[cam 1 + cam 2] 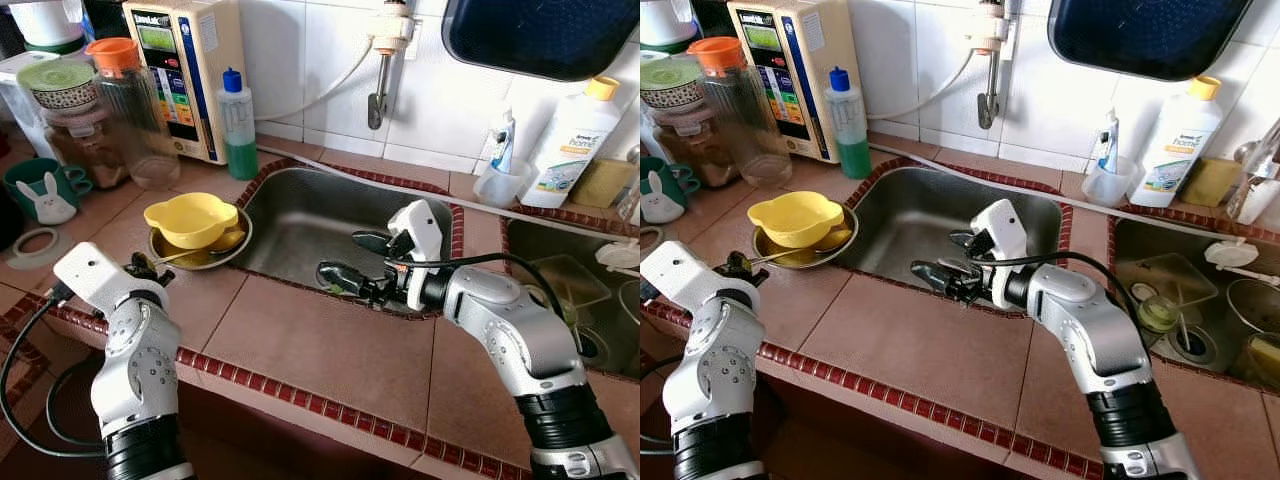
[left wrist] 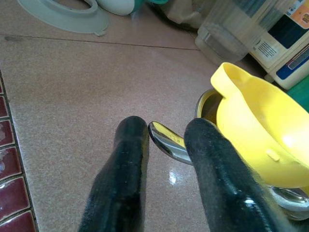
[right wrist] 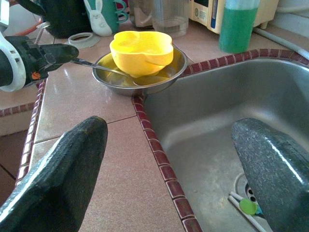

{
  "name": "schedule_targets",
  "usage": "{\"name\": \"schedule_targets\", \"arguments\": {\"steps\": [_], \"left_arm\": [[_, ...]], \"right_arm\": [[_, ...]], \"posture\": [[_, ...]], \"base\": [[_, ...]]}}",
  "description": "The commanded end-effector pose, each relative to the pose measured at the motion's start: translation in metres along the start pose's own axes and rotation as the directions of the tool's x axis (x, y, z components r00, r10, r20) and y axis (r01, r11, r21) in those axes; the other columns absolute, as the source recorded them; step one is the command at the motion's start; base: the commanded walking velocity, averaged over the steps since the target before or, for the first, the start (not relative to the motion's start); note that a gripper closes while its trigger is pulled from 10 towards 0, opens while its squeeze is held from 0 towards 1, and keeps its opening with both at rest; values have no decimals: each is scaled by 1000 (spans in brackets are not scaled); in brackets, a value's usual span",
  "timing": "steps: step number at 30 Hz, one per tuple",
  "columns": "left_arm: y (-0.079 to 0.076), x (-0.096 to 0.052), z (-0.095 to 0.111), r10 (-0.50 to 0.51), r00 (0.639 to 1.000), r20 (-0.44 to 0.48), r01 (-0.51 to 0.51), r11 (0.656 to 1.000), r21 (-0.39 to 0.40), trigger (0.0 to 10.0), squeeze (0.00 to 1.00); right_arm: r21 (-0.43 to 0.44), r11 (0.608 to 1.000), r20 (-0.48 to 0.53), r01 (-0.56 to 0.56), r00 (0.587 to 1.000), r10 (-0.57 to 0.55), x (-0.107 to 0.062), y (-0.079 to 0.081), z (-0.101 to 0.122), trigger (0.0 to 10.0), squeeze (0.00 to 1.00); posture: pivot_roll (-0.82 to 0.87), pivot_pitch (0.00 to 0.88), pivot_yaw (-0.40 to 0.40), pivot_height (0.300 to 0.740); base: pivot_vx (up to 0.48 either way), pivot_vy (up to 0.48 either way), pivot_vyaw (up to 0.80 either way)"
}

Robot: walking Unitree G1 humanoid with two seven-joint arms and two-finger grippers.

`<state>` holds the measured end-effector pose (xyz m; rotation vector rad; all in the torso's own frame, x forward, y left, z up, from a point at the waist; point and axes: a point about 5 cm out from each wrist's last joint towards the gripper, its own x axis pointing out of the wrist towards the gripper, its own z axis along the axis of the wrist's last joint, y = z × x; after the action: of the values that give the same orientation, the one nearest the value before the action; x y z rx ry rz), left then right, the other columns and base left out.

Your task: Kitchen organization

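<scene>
Spoon (image 2: 166, 141) handle sticks out over the rim of the steel dish (image 3: 120, 83), its bowl end lying in the dish under the yellow bowl (image 1: 190, 218) that sits on top. All three stand on the brown tiled tabletop (image 1: 330, 350), just beside the left edge of the sink (image 1: 320, 225).

The left tool (image 2: 166, 145) has its two fingers narrowly parted on either side of the handle tip; whether they already pinch it I cannot tell. The right tool (image 3: 169, 164) is spread wide and holds nothing, hovering over the sink's near rim.

The step in hand looks like drawing the spoon out from the dish. To do it well, close firmly on the handle, as it is thin, shiny metal and likely slippery. Pull along the handle's own line, low and slow, so that the yellow bowl resting over it does not tip or slide off towards the sink.
</scene>
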<state>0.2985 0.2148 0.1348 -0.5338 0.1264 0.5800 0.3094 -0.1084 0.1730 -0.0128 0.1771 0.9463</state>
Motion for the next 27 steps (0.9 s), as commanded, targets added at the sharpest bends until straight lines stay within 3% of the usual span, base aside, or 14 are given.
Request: {"name": "schedule_targets", "arguments": {"steps": [1,27], "left_arm": [[-1,1,2,9,1000,7,-9,1000,1,0,0],[1,1,5,30,999,35,-31,999,24,0,0]], "right_arm": [[-13,1000,15,3,1000,-3,-2,-3,6,10000,0],[-15,1000,17,7,1000,-6,-1,-3,6,10000,0]], "posture": [[52,1,0,740],[53,2,-1,740]], "base": [[0,0,0],[0,0,0]]}}
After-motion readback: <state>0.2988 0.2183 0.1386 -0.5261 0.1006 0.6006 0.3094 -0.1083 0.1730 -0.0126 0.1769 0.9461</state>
